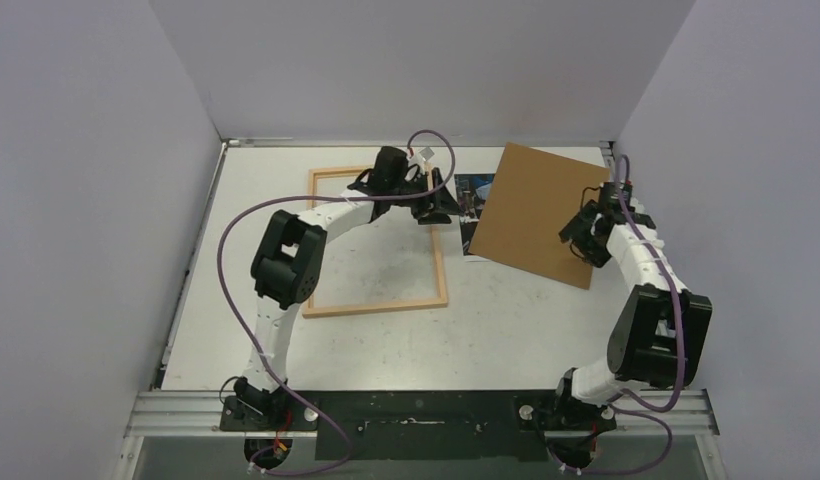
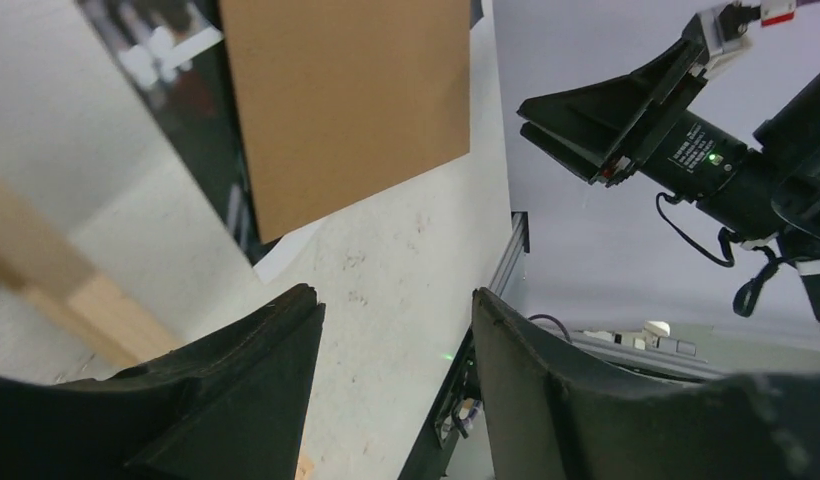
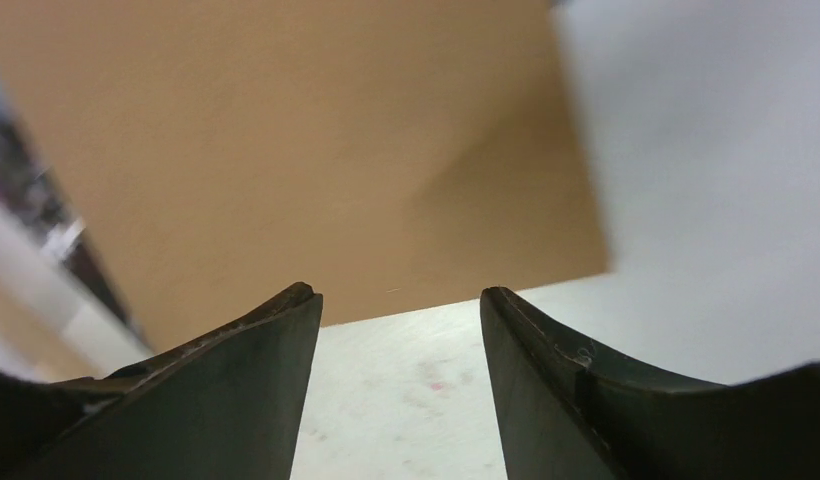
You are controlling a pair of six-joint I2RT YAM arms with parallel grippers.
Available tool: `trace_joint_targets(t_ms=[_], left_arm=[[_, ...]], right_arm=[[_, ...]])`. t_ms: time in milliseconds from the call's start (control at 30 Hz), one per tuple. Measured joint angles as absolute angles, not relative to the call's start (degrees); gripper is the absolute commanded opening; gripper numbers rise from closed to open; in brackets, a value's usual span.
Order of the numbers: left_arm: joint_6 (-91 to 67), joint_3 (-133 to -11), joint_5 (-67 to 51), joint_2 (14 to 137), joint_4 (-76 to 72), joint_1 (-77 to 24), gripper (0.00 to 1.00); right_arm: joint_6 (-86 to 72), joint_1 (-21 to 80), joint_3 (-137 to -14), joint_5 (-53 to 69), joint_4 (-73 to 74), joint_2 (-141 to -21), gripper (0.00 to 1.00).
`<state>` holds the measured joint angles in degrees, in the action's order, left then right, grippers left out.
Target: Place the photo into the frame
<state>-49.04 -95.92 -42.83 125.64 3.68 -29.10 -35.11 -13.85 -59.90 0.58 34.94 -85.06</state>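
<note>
Fingers (image 2: 246, 390) on the left gripper (image 2: 394, 300) are standing moderately apart, and I am seeing only bare table (image 1: 506, 330) in the gap between them, so they are holding nothing. Just ahead of those tips, the wrist camera is showing me a white corner of the photo (image 1: 475, 195) peeking out from under the brown backing board (image 1: 536, 215), with a light-wood rail of the frame (image 1: 378, 306) running off to one side.

On the right gripper (image 3: 396, 295), the fingers (image 3: 586, 400) are likewise standing apart with nothing between them. They are pointing at the near edge of the board, and pale table is showing in the gap. Neither tip is touching the board.

From overhead, I am watching the left gripper hanging at the frame's far right corner, between the frame and the photo. The photo is lying flat on the table just beside that corner, outside the frame. The board is lying tilted across it and covering most of it, so only a dark strip along its left side and a bit of white border are showing. The right gripper is hovering at the board's right edge. The frame is lying flat on the left half of the table, with bare tabletop showing inside its rails.
</note>
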Motion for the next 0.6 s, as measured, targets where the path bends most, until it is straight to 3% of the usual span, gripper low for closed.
trace_joint_targets(t_ms=[167,333,467,600], left_arm=[[-54.3,-98.7,-44.4,131.5,-4.4,-31.2,0.31],[-55.0,-102.1,-42.0,135.7,-3.9,-31.1,0.22],[-54.2,-103.8,-39.4,136.2,-0.9,-31.0,0.12],[-54.3,-106.0,-39.3,136.9,-0.9,-31.0,0.1]], right_arm=[[-34.8,-1.3,-67.0,6.0,32.2,-90.2,0.33],[-39.2,6.9,-73.3,11.3,25.1,-99.0,0.24],[-41.5,8.7,-77.4,12.7,24.0,-105.4,0.1],[-42.7,9.5,-80.2,14.8,22.5,-110.1,0.06]])
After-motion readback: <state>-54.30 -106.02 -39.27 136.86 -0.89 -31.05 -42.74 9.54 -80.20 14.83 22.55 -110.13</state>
